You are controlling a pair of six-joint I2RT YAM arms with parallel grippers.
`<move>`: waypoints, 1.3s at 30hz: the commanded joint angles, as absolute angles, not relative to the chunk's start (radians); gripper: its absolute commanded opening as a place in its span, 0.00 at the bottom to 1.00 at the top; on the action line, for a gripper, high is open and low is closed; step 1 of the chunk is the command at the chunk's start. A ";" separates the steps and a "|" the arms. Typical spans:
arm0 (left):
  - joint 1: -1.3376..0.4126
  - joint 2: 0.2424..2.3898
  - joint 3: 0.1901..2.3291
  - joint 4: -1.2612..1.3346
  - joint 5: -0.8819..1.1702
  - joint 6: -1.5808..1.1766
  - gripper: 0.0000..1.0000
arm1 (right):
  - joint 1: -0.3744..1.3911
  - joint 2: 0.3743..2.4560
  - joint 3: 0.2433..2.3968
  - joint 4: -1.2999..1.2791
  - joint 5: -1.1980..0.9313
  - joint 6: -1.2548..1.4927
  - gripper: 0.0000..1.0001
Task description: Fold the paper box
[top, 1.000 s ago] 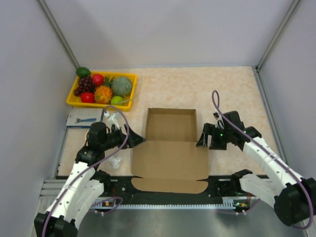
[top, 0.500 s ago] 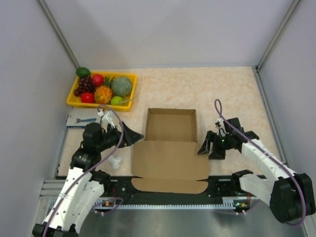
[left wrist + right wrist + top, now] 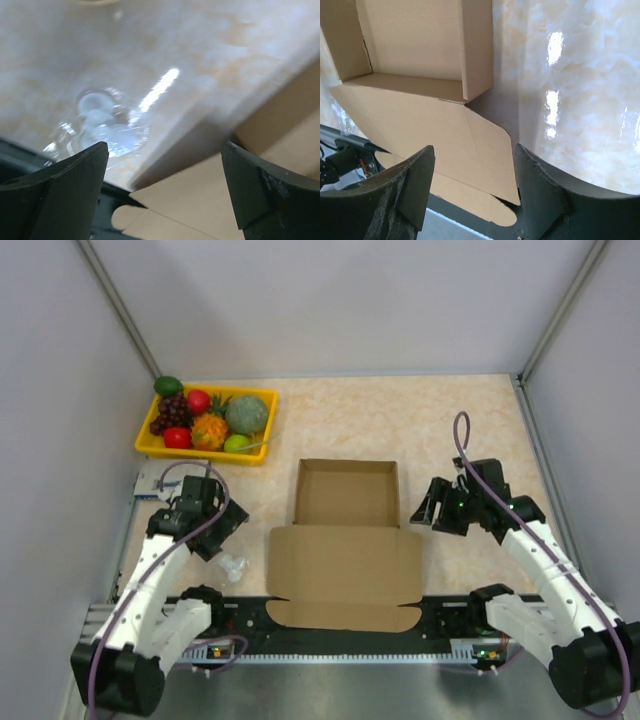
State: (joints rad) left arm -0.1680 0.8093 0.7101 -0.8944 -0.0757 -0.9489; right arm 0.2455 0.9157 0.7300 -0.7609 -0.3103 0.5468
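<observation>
Your box lies in the middle of the table, close to its near edge. The far half is already a shallow open tray with its four walls upright. The lid half lies flat toward you, hinged to the near wall, and its rounded front flap hangs past the near edge over the black rail.

Your left jaws stand wide with nothing between them. They are over bare table near the left edge, apart from the box's left side. A crumpled clear plastic bit lies on the table just beside them.

Your right jaws are also parted and hold nothing. They hover just beside the box's right side, where the right wall meets the lid, and the wrist view shows a gap between them and the cardboard.

At the far left corner you have a yellow tray of fruit, with a blue-white packet near it along the left edge.
</observation>
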 commanded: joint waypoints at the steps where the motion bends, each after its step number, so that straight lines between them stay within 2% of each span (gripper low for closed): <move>1: -0.137 1.011 0.758 -1.141 -0.214 -1.098 0.98 | 0.236 0.913 0.755 -0.781 -0.282 0.503 0.65; 6: -0.137 1.084 0.736 -1.146 -0.261 -1.083 0.98 | 0.236 0.902 0.732 -0.753 -0.345 0.495 0.66; 10: -0.137 1.124 0.686 -1.035 -0.223 -1.068 0.97 | 0.239 0.891 0.710 -0.719 -0.359 0.502 0.66; 11: -0.138 1.134 0.675 -1.007 -0.157 -1.049 0.96 | 0.236 0.890 0.707 -0.712 -0.365 0.505 0.66; 17: -0.138 1.186 0.629 -0.942 -0.115 -1.049 0.98 | 0.238 0.888 0.703 -0.690 -0.396 0.506 0.66; 26: -0.138 1.157 0.568 -0.868 -0.060 -1.083 0.93 | 0.238 0.907 0.698 -0.670 -0.428 0.509 0.66; 27: -0.137 1.157 0.558 -0.865 -0.067 -1.081 0.90 | 0.236 0.907 0.698 -0.670 -0.431 0.509 0.66; 31: -0.137 1.144 0.558 -0.877 -0.084 -1.091 0.67 | 0.238 0.905 0.695 -0.667 -0.429 0.512 0.66; 35: -0.138 1.105 0.607 -0.948 -0.158 -1.085 0.62 | 0.238 0.900 0.692 -0.667 -0.434 0.518 0.66; 39: -0.133 1.062 0.713 -1.026 -0.175 -1.069 0.50 | 0.238 0.899 0.695 -0.666 -0.428 0.525 0.66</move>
State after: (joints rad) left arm -0.1398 1.1168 0.5976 -0.9398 -0.1207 -1.0748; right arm 0.2455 0.9100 0.6937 -0.6987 -0.4210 0.5171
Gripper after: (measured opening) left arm 0.539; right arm 0.658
